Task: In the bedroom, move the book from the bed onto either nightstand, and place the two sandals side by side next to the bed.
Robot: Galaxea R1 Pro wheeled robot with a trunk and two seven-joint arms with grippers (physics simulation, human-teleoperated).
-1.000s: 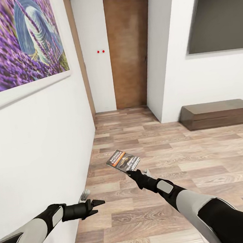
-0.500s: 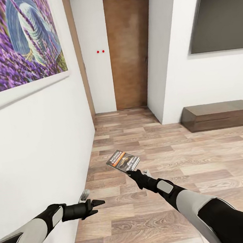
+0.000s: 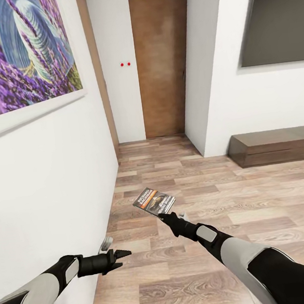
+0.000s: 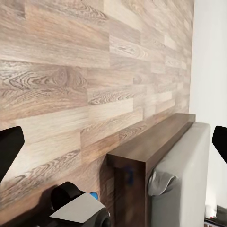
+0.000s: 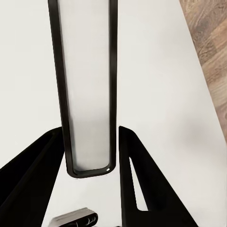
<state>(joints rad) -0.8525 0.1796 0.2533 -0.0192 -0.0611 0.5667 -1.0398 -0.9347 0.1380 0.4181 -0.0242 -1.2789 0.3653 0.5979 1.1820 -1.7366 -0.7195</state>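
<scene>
The book (image 3: 154, 201), a small paperback with a dark cover and an orange band, hangs above the wooden floor in the head view. My right gripper (image 3: 166, 215) is shut on its near edge. In the right wrist view its black fingers (image 5: 38, 175) stand before a white wall. My left gripper (image 3: 124, 254) is open and holds nothing, close to the left wall; its fingertips (image 4: 9, 146) sit far apart. The left wrist view looks past them at the bed's (image 4: 151, 146) dark wooden frame and its off-white mattress (image 4: 189, 175). The sandals and the nightstand are out of view.
A white wall (image 3: 55, 172) with a lavender painting (image 3: 18, 54) runs close along my left. A brown door (image 3: 163, 65) closes the passage ahead. A long low wooden bench (image 3: 276, 145) stands at the right under a dark screen (image 3: 276, 20). Wooden floor spreads ahead.
The whole head view has shifted slightly: the painting, bench and screen slid a little, so the camera moved. Both arms and the held book keep their places in the picture.
</scene>
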